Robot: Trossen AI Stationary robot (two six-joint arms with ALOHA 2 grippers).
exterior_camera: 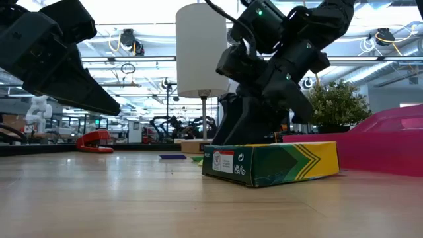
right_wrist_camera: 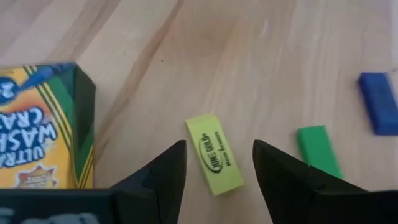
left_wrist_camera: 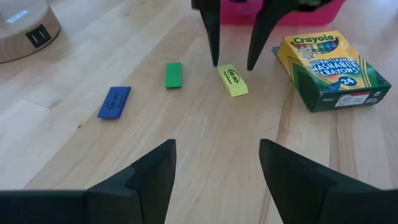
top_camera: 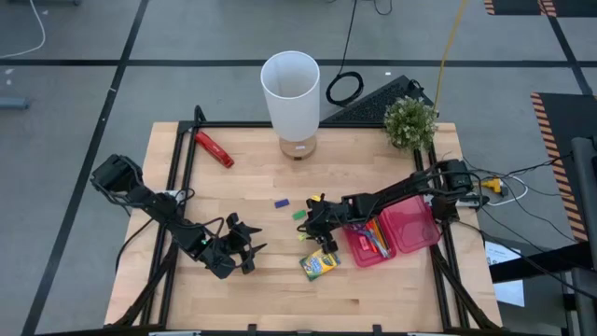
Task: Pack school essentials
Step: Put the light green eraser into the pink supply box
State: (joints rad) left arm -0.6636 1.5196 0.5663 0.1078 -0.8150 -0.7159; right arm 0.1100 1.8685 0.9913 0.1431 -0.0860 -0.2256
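On the table (top_camera: 280, 299), the right gripper (right_wrist_camera: 217, 165) hangs with jaws released astride the yellow eraser (right_wrist_camera: 214, 154), not touching it. The crayon box (top_camera: 319, 264), cut off in the right wrist view, lies just beside; green eraser (right_wrist_camera: 318, 150) and blue eraser (right_wrist_camera: 378, 102) lie beyond. The left gripper (left_wrist_camera: 216, 167) waits nearby, jaws released.

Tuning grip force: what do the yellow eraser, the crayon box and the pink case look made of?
Yellow eraser: matte rubber or vinyl by the look, a solid block with printed lettering. Crayon box: printed cardboard, slightly glossy, with folded edges and an end flap. Pink case: translucent plastic, smooth and shiny. The open right gripper straddles the eraser; the left gripper waits apart, open.
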